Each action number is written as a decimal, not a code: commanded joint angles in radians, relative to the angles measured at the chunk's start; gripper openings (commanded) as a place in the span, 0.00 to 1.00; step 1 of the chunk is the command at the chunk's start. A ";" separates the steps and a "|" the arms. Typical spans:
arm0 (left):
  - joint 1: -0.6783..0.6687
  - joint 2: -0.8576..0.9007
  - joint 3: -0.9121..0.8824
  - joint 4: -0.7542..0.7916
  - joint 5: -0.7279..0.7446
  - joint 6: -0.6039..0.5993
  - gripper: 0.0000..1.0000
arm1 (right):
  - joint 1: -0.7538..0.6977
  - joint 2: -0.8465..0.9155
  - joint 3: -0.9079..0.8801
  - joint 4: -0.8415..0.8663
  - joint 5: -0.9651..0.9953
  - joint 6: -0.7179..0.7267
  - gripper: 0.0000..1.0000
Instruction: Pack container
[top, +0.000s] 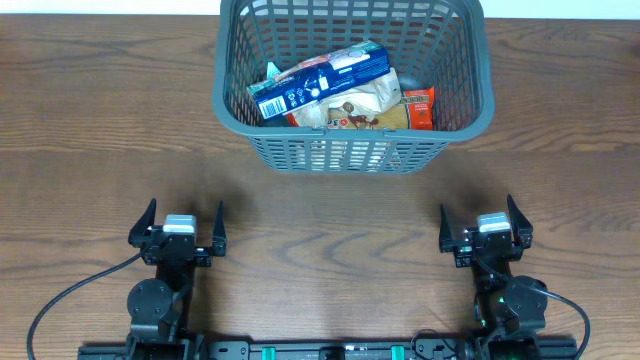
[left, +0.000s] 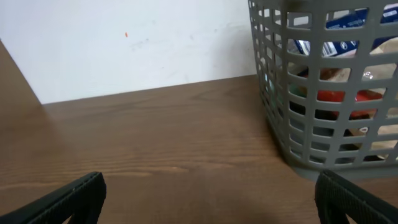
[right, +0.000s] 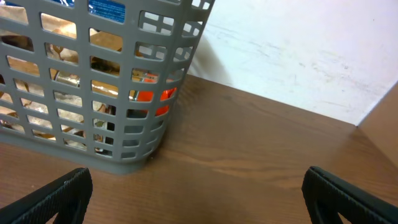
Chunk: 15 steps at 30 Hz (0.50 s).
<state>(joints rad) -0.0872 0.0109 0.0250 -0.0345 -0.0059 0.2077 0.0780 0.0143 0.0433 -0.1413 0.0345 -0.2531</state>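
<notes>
The dark grey lattice container (top: 233, 70) stands at the far middle of the wooden table. Inside lie a blue and white packet (top: 320, 80), a beige packet (top: 365, 105) and a small red packet (top: 420, 108). The container also shows at the right of the left wrist view (left: 277, 93) and at the left of the right wrist view (right: 124, 134). My left gripper (top: 182, 230) is open and empty near the front left, well short of the container. My right gripper (top: 487, 228) is open and empty near the front right.
A white wall (left: 137, 43) rises behind the table's far edge. Bare wood lies between both grippers and the container. Black cables (top: 60, 300) run by the arm bases at the front edge.
</notes>
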 joint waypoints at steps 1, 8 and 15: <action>-0.004 -0.009 -0.021 -0.040 0.002 0.037 0.99 | 0.006 -0.009 -0.006 0.000 0.006 0.013 0.99; -0.004 -0.009 -0.021 -0.040 0.002 0.054 0.99 | 0.006 -0.009 -0.006 0.000 0.006 0.013 0.99; -0.004 -0.009 -0.021 -0.040 0.002 0.051 0.98 | 0.006 -0.009 -0.006 0.000 0.006 0.013 0.99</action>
<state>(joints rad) -0.0872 0.0109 0.0250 -0.0349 -0.0029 0.2440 0.0780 0.0143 0.0433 -0.1413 0.0345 -0.2531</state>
